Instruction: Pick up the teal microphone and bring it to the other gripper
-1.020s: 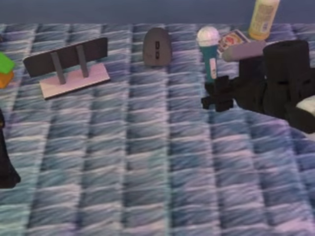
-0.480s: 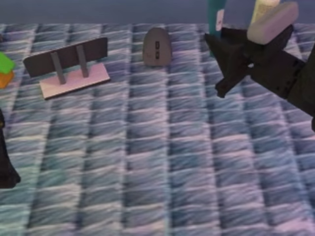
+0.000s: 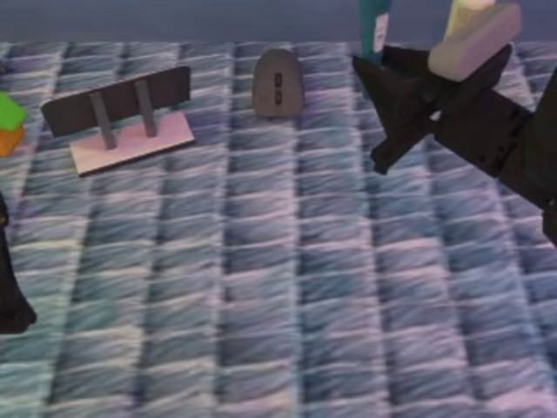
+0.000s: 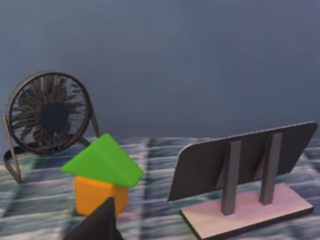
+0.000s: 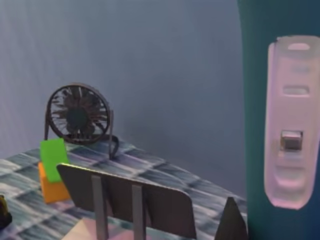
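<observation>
Teal microphone [image 3: 375,26]: I have it clamped upright in my right gripper [image 3: 387,109], lifted far right of the grey mouse [image 3: 278,83], handle axis vertical; my left gripper [image 3: 10,305] waits well left of the mouse, finger state unreadable.

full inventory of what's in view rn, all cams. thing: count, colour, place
teal microphone: 1, teal with a white switch panel, lifted at the top view's far right edge, head out of frame
mouse: 1, grey, far centre of table
stand: 1, dark panel on pale pink base, far left
toy block house: 1, green roof on orange cube, left edge
fan: 1, black, behind the block house
bottle: 1, yellowish, far right, mostly hidden
table: 1, blue woven pattern
right claw: 1, black, far right, holding the microphone
left claw: 1, black, parked at left edge
</observation>
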You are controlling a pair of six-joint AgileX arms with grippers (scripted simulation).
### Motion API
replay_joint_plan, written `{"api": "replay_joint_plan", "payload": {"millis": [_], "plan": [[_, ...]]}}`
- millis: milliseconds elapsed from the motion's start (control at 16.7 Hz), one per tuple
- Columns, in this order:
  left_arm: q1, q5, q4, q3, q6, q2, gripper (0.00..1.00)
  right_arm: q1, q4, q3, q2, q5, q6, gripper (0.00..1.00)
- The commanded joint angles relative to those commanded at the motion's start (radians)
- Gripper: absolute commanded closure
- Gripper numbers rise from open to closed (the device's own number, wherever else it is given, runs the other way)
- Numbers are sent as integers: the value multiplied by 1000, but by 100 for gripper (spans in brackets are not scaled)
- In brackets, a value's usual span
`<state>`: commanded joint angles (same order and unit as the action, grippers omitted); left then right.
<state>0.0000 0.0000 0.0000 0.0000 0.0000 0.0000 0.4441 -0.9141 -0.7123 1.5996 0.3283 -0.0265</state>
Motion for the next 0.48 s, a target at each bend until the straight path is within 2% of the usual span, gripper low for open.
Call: {"api": "replay_joint_plan", "payload": {"millis": [300, 420, 480], "plan": [[0, 0, 0, 0, 0, 0, 0, 146, -108, -1, 19, -145, -32, 100], [0, 0, 0, 0, 0, 0, 0, 183, -135, -1, 21, -181, -40, 100], [0, 0, 0, 0, 0, 0, 0, 187, -138, -1, 21, -184, -41, 100]]}}
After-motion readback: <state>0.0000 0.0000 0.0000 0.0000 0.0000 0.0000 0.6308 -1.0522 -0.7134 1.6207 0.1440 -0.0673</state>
